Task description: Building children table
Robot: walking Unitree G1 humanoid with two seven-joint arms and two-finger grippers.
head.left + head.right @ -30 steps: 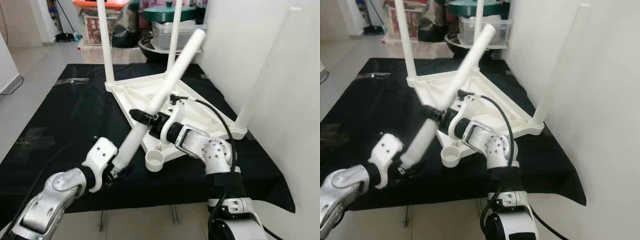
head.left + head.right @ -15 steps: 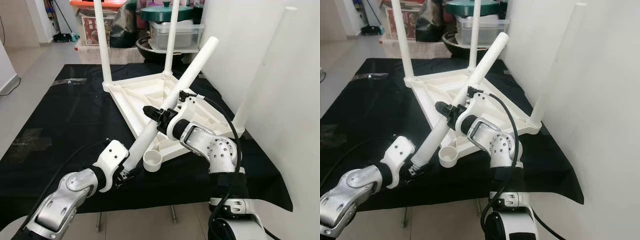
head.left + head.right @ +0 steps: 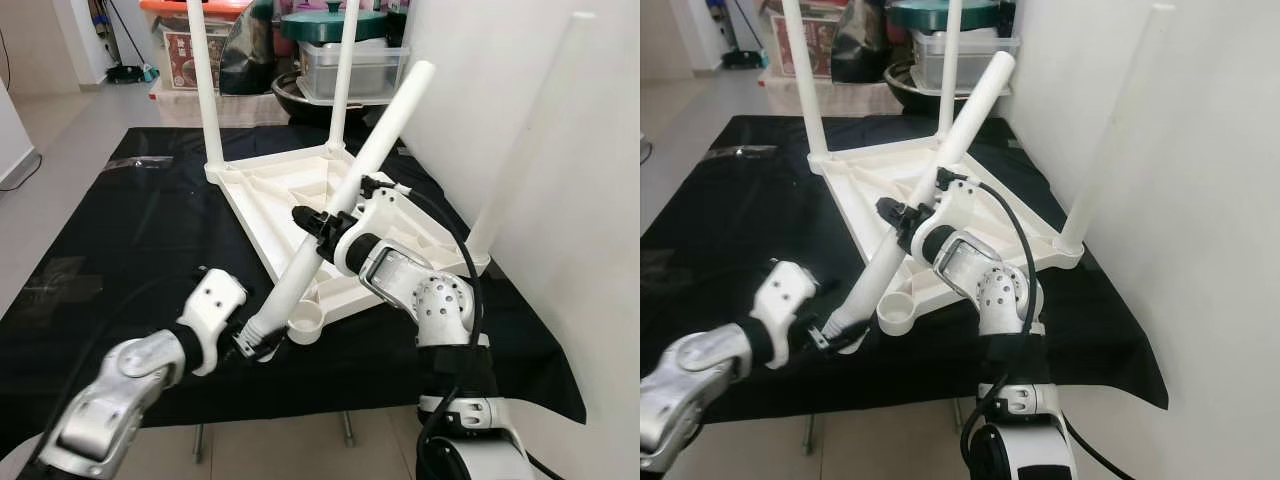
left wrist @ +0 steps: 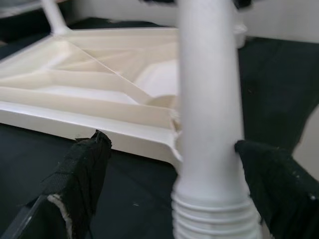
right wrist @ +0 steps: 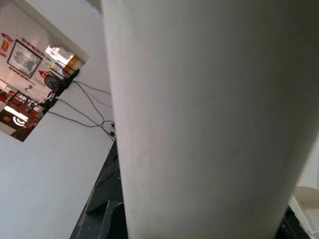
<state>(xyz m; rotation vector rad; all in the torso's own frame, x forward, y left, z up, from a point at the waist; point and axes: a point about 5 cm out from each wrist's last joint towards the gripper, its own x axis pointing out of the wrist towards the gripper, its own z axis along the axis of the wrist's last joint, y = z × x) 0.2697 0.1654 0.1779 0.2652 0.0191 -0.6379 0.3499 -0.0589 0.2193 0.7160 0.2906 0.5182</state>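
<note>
**Fourth leg at the last socket**

Three smooth white tubular legs already stand in the upturned ribbed plastic tabletop (image 3: 300,190) on the black-covered worktop (image 3: 120,240). The loose leg (image 3: 345,200) slants, its threaded end beside the open round socket (image 3: 307,322). Left hand (image 3: 252,342) spread wide around that end; right hand (image 3: 312,225) clamps mid-shaft. Seating and screwing remain.

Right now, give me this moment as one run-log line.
stage: fitting fourth leg | right gripper: clamps loose white plastic table leg mid-shaft | left gripper: at threaded end | empty round corner socket: beside it | upturned white tabletop: three legs on
</note>
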